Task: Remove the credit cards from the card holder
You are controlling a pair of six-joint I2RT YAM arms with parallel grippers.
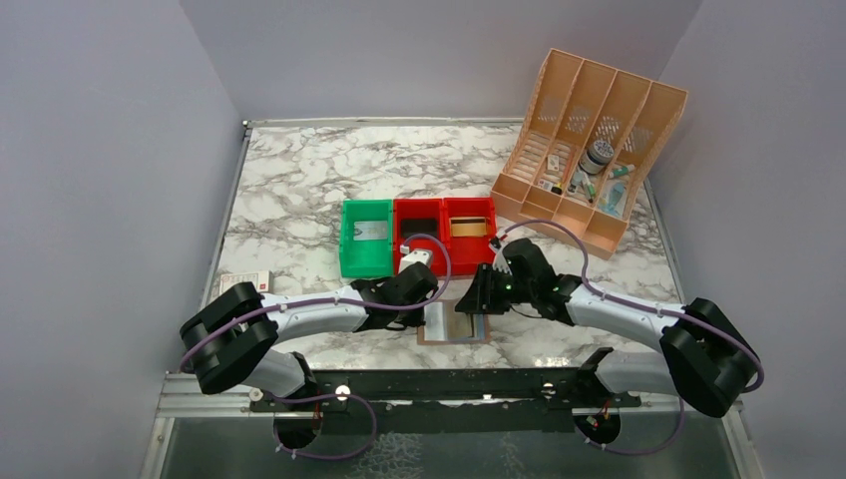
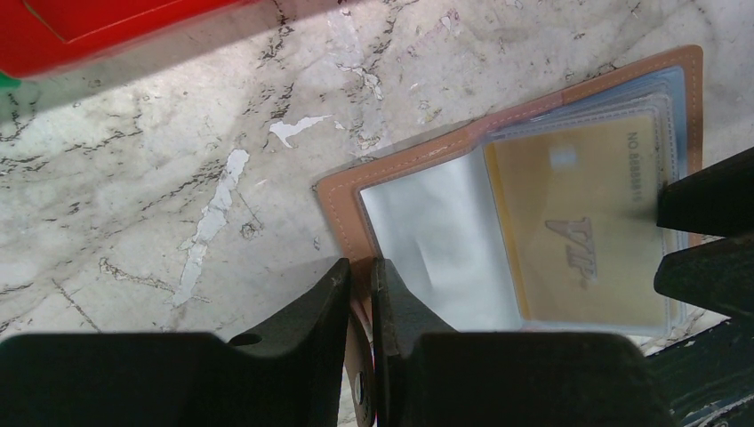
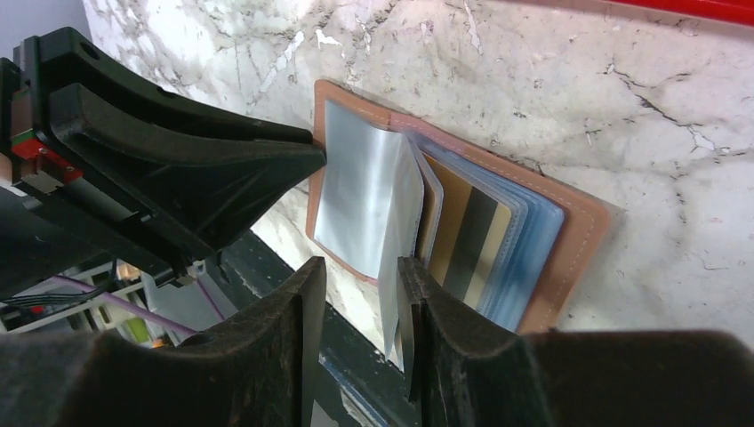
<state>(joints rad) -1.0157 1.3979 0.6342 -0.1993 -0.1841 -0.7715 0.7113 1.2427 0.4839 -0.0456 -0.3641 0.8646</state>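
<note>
— Pulling a card out, or only getting at it?

— Getting at it, I'd judge. The card holder [image 1: 454, 324] lies open on the table [image 1: 299, 180] at its near edge, between the two arms. The left gripper [image 2: 360, 267] is nearly closed on the holder's brown left border, pinning it down.

— And the right one?

— The right gripper [image 3: 360, 267] stands partly open. A clear pocket leaf [image 3: 396, 222] rises between its fingers and leans on one of them. I wouldn't call that a grip.

— Where are the cards?

— The yellow card [image 2: 578, 222] sits inside a pocket on the holder's right half. Its black stripe shows in the right wrist view. Three cards are already out, in the green and red bins.

— What next?

— Probably turn that leaf aside. The right fingers then need to catch the card's free edge and slide it flat along the pocket while the left arm holds the holder down. The risk is pinching the sleeve along with the card.
</note>
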